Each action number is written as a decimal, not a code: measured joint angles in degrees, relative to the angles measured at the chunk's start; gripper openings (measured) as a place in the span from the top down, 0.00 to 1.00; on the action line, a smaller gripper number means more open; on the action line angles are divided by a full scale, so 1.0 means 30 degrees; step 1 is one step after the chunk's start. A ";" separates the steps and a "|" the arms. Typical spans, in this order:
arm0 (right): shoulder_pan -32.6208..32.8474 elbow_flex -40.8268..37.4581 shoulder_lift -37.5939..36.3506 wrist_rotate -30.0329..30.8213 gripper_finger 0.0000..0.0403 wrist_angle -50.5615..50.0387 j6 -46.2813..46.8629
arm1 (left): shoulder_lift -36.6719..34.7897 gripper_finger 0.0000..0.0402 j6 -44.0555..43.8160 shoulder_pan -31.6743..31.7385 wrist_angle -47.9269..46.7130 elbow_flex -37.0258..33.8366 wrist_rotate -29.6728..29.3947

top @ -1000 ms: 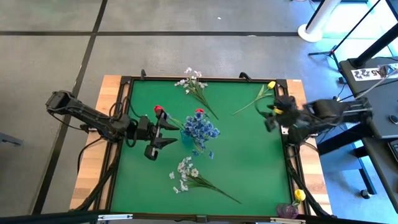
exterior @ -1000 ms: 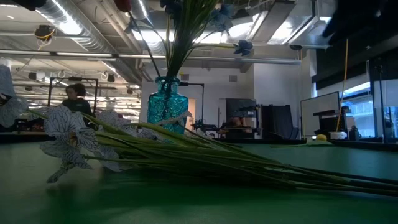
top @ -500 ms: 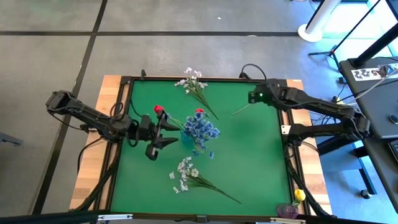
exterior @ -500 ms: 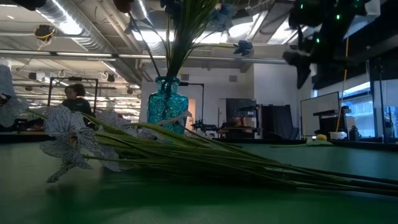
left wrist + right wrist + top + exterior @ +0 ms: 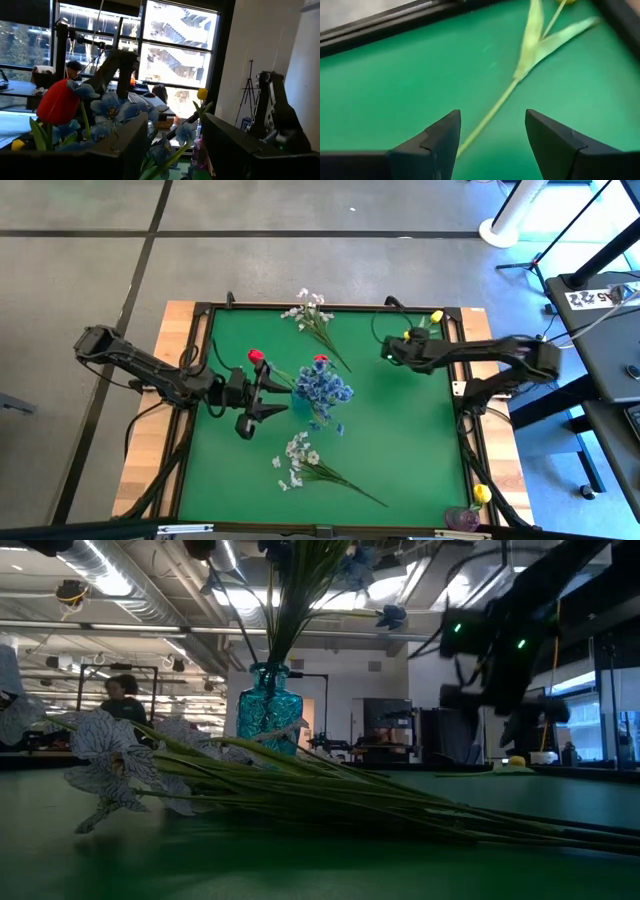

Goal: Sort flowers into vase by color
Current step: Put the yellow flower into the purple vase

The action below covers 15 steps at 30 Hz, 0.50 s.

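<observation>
Two arms work over the green tabletop (image 5: 400, 450), and the blue vase (image 5: 300, 402) near its middle serves as the landmark. From above, that vase holds a bushy blue spray (image 5: 322, 388) with a red tulip (image 5: 320, 361) among it. The left gripper (image 5: 262, 392) sits just beside the vase on its left, jaws spread wide and empty, a second red tulip (image 5: 255, 356) close by it. One white spray (image 5: 312, 310) lies beyond the vase toward the far edge, another white spray (image 5: 300, 460) on the near side. The right gripper (image 5: 388, 351) hovers well to the vase's right, over the stem end of a yellow tulip (image 5: 436, 316) whose head lies near the far right corner. Another yellow tulip (image 5: 482, 493) stands in a purple vase at the near right corner.

At table height, the vase (image 5: 268, 710) stands upright behind a lying white spray (image 5: 110, 755).

Past the left wrist, a red tulip (image 5: 59, 102) and blue blossoms (image 5: 112, 107) crowd close.

Past the right wrist, half-open jaws straddle the yellow tulip's thin stem (image 5: 487, 117) without touching it.

That stem looks light, springy and slippery; I would pinch it mid-stem below the leaves, not at the soft head.

No writing can be read.
</observation>
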 joint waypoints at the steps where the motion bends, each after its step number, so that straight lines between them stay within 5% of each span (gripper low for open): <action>1: -0.0006 0.0087 0.0804 -0.0067 0.45 0.0642 0.0222 | 0.0000 0.54 0.0104 0.0011 -0.0012 0.0004 0.0011; 7: -0.0116 0.1431 0.4743 0.0273 0.45 0.1188 0.2767 | 0.0000 0.54 0.0501 0.0015 -0.0160 0.0000 0.0033; 15: -0.0050 0.1774 0.6468 0.0929 0.45 0.0180 0.6492 | 0.0000 0.54 0.0519 0.0015 -0.1214 0.0000 0.0033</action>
